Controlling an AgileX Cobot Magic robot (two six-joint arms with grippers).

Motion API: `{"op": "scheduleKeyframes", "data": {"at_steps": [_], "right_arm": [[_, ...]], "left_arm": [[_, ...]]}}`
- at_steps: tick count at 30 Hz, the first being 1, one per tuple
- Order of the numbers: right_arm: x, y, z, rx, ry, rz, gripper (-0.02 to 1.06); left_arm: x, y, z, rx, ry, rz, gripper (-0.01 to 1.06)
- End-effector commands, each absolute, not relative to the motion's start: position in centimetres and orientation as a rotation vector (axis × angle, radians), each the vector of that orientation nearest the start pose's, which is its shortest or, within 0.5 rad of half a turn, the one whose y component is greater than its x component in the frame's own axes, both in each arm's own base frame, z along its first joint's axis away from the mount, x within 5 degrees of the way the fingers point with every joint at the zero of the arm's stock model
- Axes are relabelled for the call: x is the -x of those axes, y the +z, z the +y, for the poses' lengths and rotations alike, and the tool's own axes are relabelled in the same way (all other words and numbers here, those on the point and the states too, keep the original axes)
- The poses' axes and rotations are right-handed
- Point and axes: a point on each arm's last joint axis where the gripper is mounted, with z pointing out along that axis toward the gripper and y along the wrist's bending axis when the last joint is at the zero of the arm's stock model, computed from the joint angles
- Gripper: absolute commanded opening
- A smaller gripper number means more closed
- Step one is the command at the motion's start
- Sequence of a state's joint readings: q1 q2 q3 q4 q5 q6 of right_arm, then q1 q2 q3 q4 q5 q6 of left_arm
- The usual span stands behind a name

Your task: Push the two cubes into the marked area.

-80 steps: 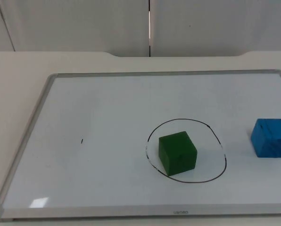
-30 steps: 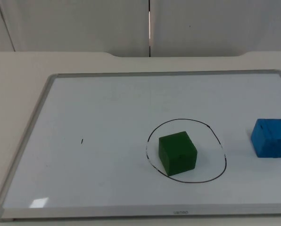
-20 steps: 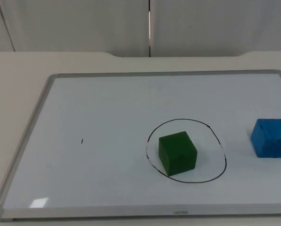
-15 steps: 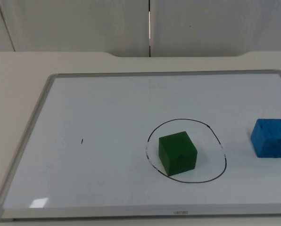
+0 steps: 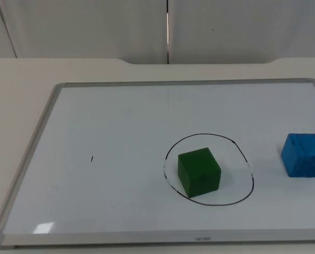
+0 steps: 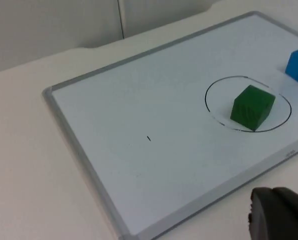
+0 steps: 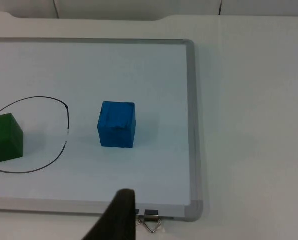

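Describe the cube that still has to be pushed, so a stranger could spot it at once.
Find the whiteboard lying on the table, then the black circle drawn on it. The blue cube sits outside that circle, toward the right arm's side. Its neighbour, the green cube, is already inside the line.

A cream-white table (image 5: pixel 20 106) stretches back to a pale grey partition wall (image 5: pixel 83 26), whose panels meet at a dark vertical seam (image 5: pixel 167 32). The table's far edge has a shallow notch at the middle. Soft, even light falls over the surface, leaving a small bright glare near the front.
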State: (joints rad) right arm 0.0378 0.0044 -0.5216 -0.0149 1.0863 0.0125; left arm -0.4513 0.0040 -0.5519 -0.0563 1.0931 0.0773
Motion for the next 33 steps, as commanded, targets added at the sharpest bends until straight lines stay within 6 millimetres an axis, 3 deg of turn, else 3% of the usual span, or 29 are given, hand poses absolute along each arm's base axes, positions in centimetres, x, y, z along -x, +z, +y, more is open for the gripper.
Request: {"op": "scheduleKeyframes", "data": {"at_steps": [1, 18, 28, 33], "right_arm": [[0.7, 28.1, -0.1, 0.019, 0.015, 2.043, 1.05], [0.7, 28.2, 0.1, 0.021, 0.042, 2.038, 1.05], [-4.7, 31.9, 0.2, 0.011, 0.045, 2.141, 0.98], [-9.5, 32.8, 0.4, -0.015, 0.055, 2.238, 0.87]], "left_arm": [[0.8, 27.9, -0.1, -0.532, -0.295, 1.996, 0.0], [0.6, 27.5, 0.0, -0.522, -0.274, 2.009, 0.0], [0.6, 27.5, 0.0, -0.522, -0.274, 2.009, 0.0], [0.6, 27.5, 0.0, -0.52, -0.275, 2.01, 0.0]]}}
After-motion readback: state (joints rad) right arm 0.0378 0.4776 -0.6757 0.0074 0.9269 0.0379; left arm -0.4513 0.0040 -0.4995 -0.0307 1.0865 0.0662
